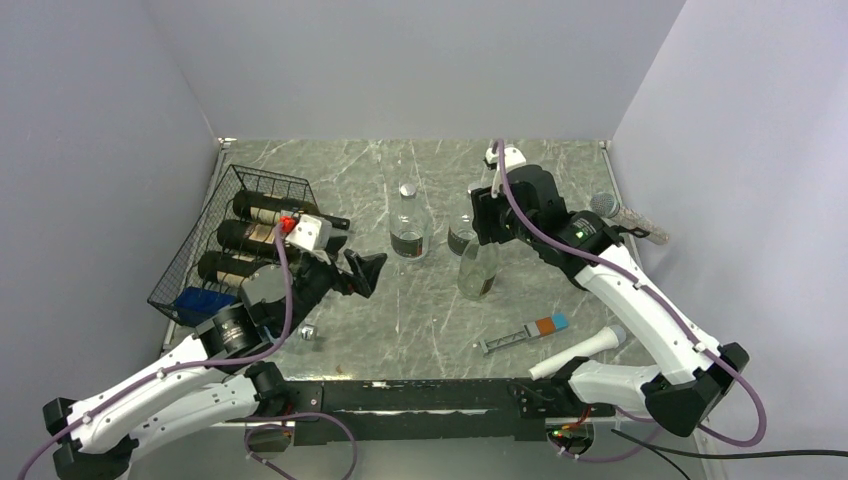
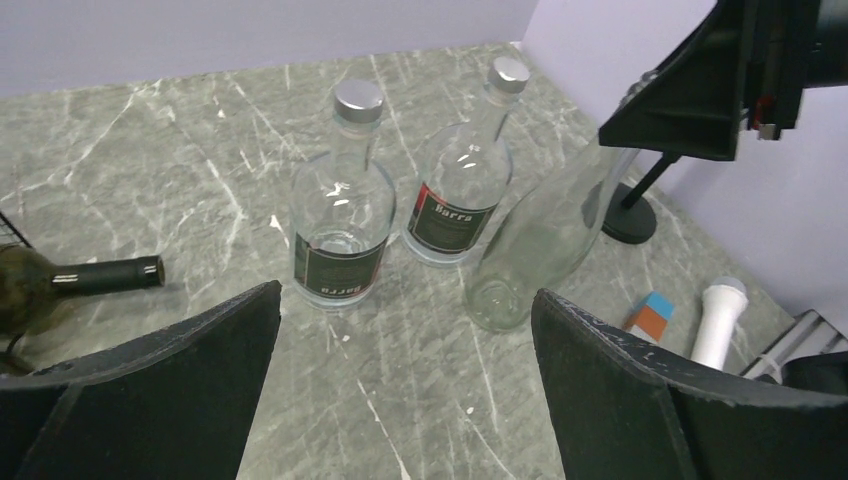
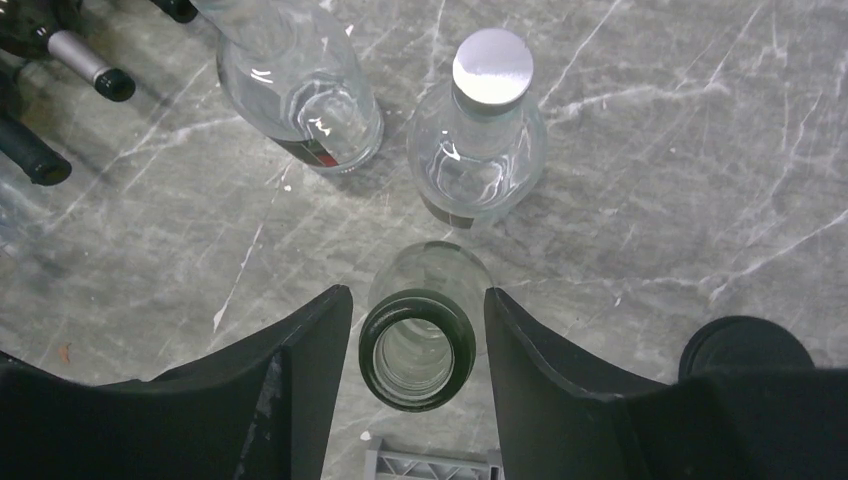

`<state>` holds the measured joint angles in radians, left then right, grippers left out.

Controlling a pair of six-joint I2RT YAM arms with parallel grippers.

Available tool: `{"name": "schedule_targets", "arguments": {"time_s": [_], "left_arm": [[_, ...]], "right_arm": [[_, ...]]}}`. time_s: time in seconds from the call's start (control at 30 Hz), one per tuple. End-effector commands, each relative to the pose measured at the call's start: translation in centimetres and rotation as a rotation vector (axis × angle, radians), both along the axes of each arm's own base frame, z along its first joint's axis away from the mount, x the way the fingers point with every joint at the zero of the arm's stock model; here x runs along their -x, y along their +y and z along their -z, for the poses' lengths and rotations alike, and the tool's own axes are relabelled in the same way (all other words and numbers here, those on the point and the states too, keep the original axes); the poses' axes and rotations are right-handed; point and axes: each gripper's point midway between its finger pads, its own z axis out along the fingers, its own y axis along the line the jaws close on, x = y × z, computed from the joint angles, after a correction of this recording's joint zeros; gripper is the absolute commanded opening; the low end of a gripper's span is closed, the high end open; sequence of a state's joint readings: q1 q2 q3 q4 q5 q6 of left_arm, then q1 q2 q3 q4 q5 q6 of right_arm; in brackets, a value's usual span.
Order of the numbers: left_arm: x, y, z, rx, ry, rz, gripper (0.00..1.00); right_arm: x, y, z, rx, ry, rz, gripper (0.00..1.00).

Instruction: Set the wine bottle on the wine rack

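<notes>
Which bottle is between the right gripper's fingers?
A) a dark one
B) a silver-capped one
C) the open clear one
C: the right wrist view shows the mouth of the open clear bottle between the fingers of the right gripper, with a capped bottle beyond.

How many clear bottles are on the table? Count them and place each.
4. A capped bottle at centre; a second capped bottle just right of it; an uncapped bottle in front of that one, its neck between the fingers of the right gripper; another capped bottle at left, mostly hidden under the left arm. The right arm could hide others.
</notes>
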<state>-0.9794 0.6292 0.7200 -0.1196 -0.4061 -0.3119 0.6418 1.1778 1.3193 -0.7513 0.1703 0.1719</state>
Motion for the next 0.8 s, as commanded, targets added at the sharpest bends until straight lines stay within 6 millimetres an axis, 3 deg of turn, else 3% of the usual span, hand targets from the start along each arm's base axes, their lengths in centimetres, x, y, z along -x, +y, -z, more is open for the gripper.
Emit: {"name": "schedule_targets", "arguments": {"time_s": [0.0, 0.17, 0.27, 0.33, 0.47, 0.77], "left_arm": [[-0.6, 0.6, -0.5, 0.004, 0.014, -0.055, 0.99], [-0.5, 0.2, -0.6, 0.005, 0.006, -0.035, 0.99], [-0.4, 0.0, -0.6, 0.007, 0.006, -0.025, 0.99], [-0.3, -0.2, -0.9, 0.012, 0.004, -0.011, 0.99], [0.3, -0.7, -1.4, 0.024, -0.006, 0.036, 0.99], [2.1, -3.3, -0.8, 0.021, -0.014, 0.21, 0.99]], "right_arm": [[-0.1, 0.6, 0.5, -0.042, 0.018, 0.01, 0.54], [-0.2, 0.9, 1.3, -0.036, 0.031, -0.003, 0.46], [-0.4, 1.2, 1.1, -0.052, 0.017, -0.015, 0.25], [-0.4, 1.3, 0.8, -0.057, 0.019, -0.023, 0.01], [0.0, 2.0, -0.6, -0.088, 0.006, -0.068, 0.0], [3.2, 5.3, -7.1, -0.293, -0.016, -0.275, 0.0]]}}
